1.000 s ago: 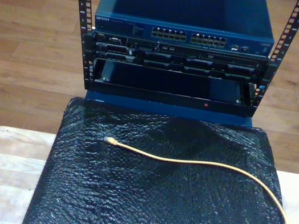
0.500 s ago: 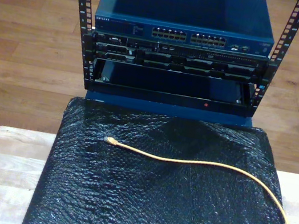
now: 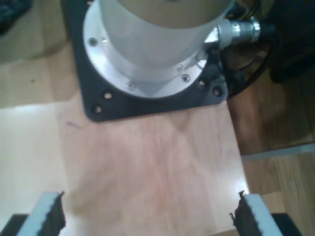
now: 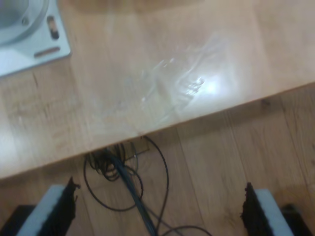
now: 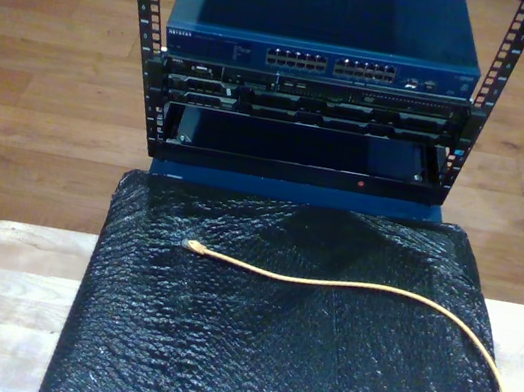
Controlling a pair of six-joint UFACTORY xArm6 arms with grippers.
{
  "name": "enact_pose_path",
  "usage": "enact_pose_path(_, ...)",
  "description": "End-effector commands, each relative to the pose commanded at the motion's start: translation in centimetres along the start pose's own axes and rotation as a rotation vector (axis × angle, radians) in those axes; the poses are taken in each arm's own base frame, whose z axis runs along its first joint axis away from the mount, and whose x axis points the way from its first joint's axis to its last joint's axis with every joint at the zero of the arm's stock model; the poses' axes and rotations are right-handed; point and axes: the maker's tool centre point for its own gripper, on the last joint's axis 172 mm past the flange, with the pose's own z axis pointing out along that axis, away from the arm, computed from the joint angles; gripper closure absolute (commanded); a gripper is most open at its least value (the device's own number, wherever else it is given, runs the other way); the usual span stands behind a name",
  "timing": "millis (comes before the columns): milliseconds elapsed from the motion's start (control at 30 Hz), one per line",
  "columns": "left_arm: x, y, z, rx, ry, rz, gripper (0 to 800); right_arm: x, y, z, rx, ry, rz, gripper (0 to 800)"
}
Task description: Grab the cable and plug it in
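Lying loose on the black bubble-wrap sheet before the blue network switch, the thin yellow-orange cable is seen, while my first gripper and my second gripper are held wide apart, empty.

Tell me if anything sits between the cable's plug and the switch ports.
Nothing visible does. The cable lies loose on the black mat, its plug pointing left, along the rack's front. The blue switch shows its port row uncovered above the mat.
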Motion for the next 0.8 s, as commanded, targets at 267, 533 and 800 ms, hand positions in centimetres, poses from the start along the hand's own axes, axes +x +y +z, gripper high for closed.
enact_pose_path(267, 2.9, -3.4, -1.4, -0.004, 0.036, -0.026, 0, 2.9, 2.2, -1.6, -0.034, 0.06, 0.047, 3)
enact_pose_path(533, 5.4, -6.9, -1.3, -0.003, 0.056, -0.059, 0, 7.1, 3.2, -2.3, -0.007, 0.16, 0.05, 3)
enact_pose_path(800, 6.8, -8.5, -1.1, -0.048, 0.027, -0.083, 0, 10.2, 5.3, -3.1, -0.003, 0.211, 0.059, 3)
